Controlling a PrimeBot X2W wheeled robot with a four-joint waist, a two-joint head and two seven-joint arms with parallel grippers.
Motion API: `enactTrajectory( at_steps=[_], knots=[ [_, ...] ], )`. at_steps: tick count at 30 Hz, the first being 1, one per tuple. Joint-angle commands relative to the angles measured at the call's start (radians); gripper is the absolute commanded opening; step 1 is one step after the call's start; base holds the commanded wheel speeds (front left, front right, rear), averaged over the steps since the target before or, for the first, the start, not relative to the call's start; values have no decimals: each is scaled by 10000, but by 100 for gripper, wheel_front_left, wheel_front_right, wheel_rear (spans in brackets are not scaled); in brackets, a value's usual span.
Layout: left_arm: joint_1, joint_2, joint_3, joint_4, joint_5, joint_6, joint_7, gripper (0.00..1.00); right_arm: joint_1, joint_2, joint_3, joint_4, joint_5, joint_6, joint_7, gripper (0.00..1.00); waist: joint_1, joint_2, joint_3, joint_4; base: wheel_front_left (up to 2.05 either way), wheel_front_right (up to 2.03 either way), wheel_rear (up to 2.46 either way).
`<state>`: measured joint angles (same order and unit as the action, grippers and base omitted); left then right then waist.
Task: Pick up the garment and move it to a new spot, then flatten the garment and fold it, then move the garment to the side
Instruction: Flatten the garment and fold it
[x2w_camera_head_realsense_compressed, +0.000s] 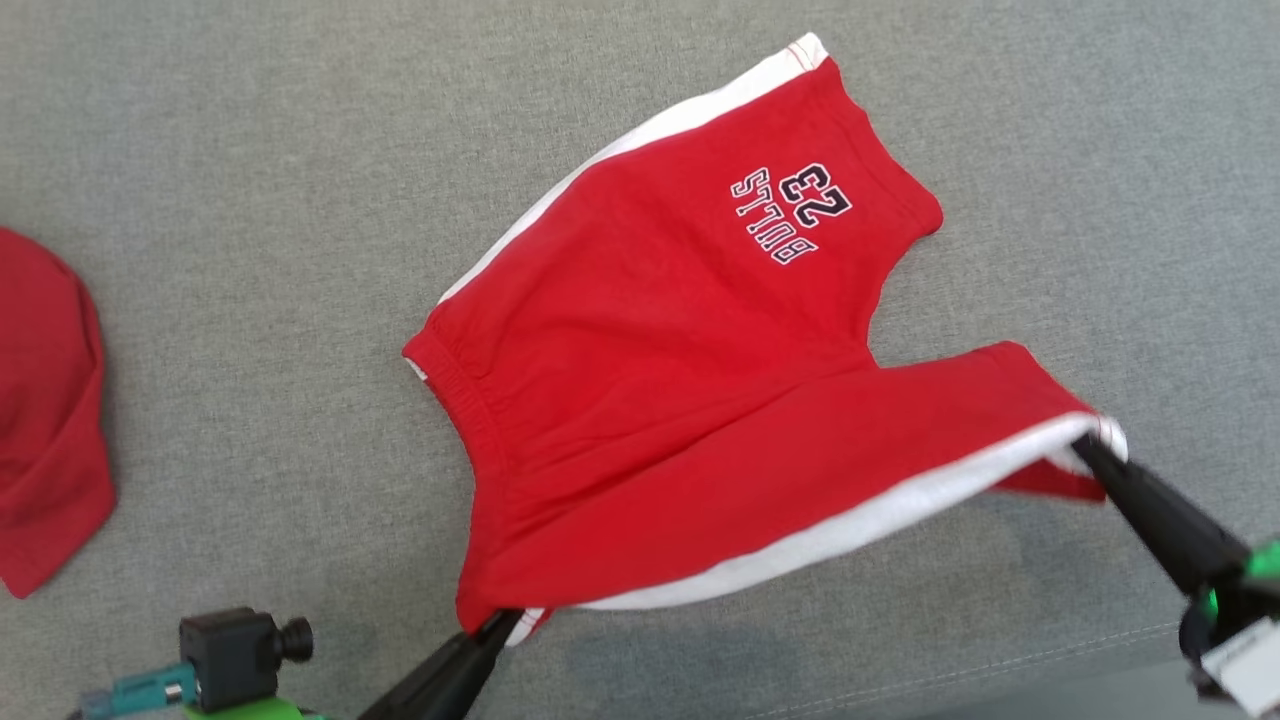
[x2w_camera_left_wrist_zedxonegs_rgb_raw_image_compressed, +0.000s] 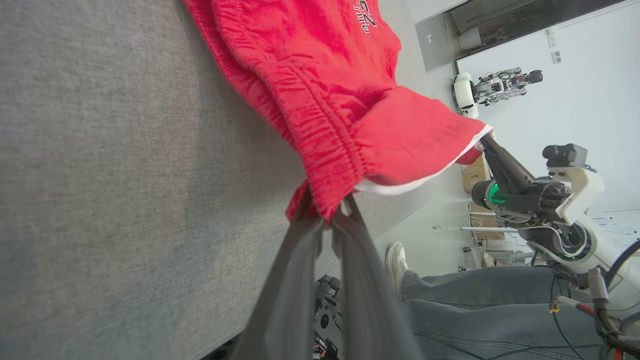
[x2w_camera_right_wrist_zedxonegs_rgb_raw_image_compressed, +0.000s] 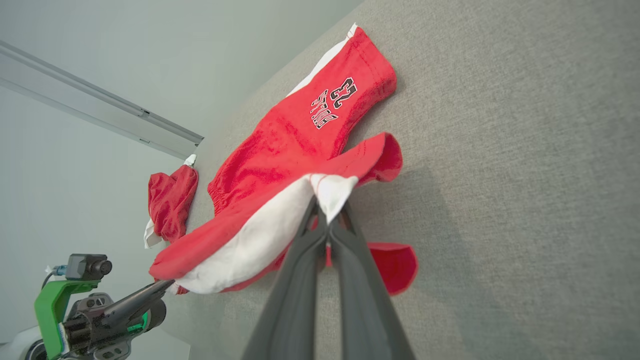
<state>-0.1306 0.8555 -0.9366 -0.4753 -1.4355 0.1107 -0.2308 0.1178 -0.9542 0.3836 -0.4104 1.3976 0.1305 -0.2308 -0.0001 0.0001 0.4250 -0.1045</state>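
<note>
Worktop (x2w_camera_head_realsense_compressed: 250, 250) is grey woven cloth, flat, with a seam line near the robot's edge. Room behind is pale walls, with a rail (x2w_camera_right_wrist_zedxonegs_rgb_raw_image_compressed: 100, 107) along one. A person's jeans leg (x2w_camera_left_wrist_zedxonegs_rgb_raw_image_compressed: 475, 290) and white shoe (x2w_camera_left_wrist_zedxonegs_rgb_raw_image_compressed: 397, 262) are beside the worktop, and another robot (x2w_camera_left_wrist_zedxonegs_rgb_raw_image_compressed: 500, 85) stands far back. A second red garment (x2w_camera_head_realsense_compressed: 45, 420) lies bunched at the robot's far left, well apart from the rest.

Task item is the red shorts (x2w_camera_head_realsense_compressed: 650, 400), white side stripes, "BULLS 23" print, mid-worktop. The far leg lies flat on the cloth. The near edge is raised, with shadow under it.

Left claw (x2w_camera_head_realsense_compressed: 497, 625) is closed tight, pinching the near corner of the waistband. Right claw (x2w_camera_head_realsense_compressed: 1090, 450) is closed tight, pinching the white-stripe hem corner of the near leg. The near side stripe is stretched between the two claws.
</note>
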Motion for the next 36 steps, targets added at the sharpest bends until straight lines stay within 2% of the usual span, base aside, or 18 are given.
enactTrajectory(
  at_steps=[1,3,7,11,16,19,30,31,33,34,35,36],
  knots=[
    [-462,281,261,-345,-270,205,368,0,-1020,190,-28,92,149,4,445,0,1,-1,289,-48,0,0,0],
    [-680,361,401,-486,-470,318,566,0,-1565,325,40,275,201,4,723,0,1,-1,368,-67,0,0,0],
    [-1603,426,1180,-829,-1474,760,1264,0,-4149,1269,435,1439,204,4,1831,0,1,-1,768,-27,0,0,0],
    [-2654,23,1864,-600,-2592,1200,1900,0,-6388,2381,806,3044,234,4,2620,0,1,-1,1103,216,0,0,0],
    [-3824,-393,2103,301,-2958,1612,2550,0,-8317,3367,1308,4782,-99,6,3225,0,1,-1,1414,513,0,0,0],
    [-4368,-622,2039,860,-2736,1693,2793,0,-9037,3662,1523,5499,-295,6,3394,0,1,-1,1516,642,0,0,0],
    [-5064,-1384,1894,2029,-2917,1516,3186,0,-10289,3897,1880,7138,-766,6,3286,0,1,-1,1607,869,0,0,0],
    [-5086,-1396,1908,2086,-2923,1501,3199,9,-10362,3898,1911,7207,-799,6,3282,0,1,-1,1612,879,0,0,0],
    [-5145,-1415,1931,2214,-2862,1513,3163,45,-10487,3951,1982,7355,-830,6,3240,0,1,-1,1613,909,0,0,0],
    [-5163,-1440,1926,2263,-2815,1541,3137,82,-10539,3954,1994,7446,-895,6,3178,0,1,-1,1610,925,0,0,0],
    [-5175,-1471,1913,2316,-2780,1545,3127,100,-10612,3942,1979,7584,-1019,4,3037,4,1,-1,1610,942,0,0,0],
    [-5177,-1504,1911,2363,-2771,1556,3102,100,-10657,3963,1983,7741,-1089,4,2926,38,1,-1,1603,958,0,0,0]
  ],
)
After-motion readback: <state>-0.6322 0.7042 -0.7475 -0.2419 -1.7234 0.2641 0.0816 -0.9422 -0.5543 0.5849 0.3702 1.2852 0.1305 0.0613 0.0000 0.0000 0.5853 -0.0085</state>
